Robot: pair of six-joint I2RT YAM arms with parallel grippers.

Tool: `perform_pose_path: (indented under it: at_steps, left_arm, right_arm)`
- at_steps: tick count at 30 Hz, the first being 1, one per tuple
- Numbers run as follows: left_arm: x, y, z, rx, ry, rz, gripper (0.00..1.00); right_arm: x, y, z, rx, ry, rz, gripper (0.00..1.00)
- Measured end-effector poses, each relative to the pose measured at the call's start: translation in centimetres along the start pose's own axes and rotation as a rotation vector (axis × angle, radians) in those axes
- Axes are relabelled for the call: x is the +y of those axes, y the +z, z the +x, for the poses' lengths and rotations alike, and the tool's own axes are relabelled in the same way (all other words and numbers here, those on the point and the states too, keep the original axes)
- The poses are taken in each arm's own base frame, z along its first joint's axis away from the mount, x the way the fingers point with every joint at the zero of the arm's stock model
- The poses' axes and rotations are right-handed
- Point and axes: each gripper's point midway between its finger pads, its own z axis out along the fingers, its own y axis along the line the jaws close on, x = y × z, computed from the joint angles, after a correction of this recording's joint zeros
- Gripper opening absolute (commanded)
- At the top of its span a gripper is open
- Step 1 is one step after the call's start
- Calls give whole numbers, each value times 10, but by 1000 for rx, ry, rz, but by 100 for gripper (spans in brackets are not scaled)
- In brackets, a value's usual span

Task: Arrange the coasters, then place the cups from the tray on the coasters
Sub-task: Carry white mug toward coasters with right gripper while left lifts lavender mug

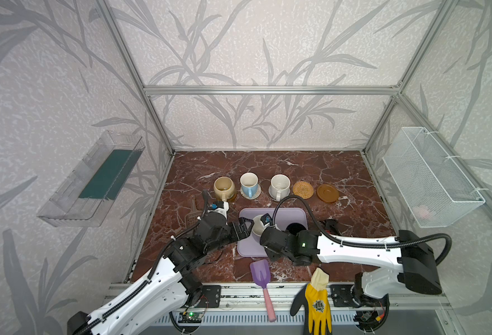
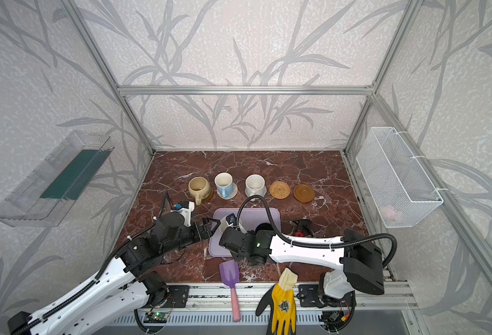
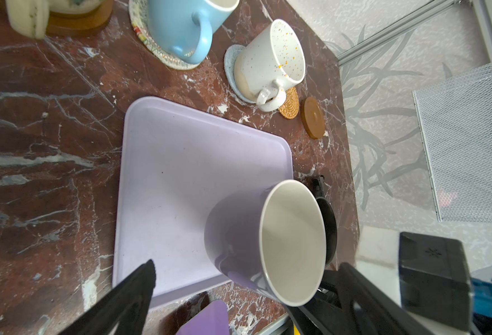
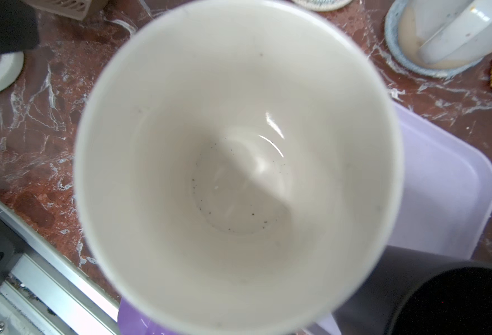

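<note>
The right tool (image 1: 260,231) is clamped on the lavender cup (image 3: 236,232), which is on or just above the tray (image 3: 181,162); I cannot tell which. The left tool (image 1: 246,225), jaws wide apart, sits just beside that cup. The black cup (image 1: 295,227) stands on the tray, close by the right tool.

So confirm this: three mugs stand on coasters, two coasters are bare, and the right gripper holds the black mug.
Not the black mug. The right gripper is shut on the lavender mug, as the left wrist view shows. The black mug stands beside it on the tray. The rest of the statement stands.
</note>
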Motion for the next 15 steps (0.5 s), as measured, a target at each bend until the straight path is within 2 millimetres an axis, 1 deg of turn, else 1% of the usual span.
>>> perform_pose_path:
  at_steps: [2,9,12,15]
  left_arm:
    - [-4,-3,-4,-15,0,12,99]
    - [-31,-13,-21,-59,2,91,99]
    - [-41,-14,-26,-67,3,117,99]
    - [-47,-10,-27,-61,4,136,99]
  right_arm:
    - [-2,-6,-6,-23,3,-4,4]
    - [-12,-30,-29,-102,18,-28,4]
    - [-20,-39,-38,-129,35,-31,4]
    - [-31,-46,-48,-155,66,-32,4]
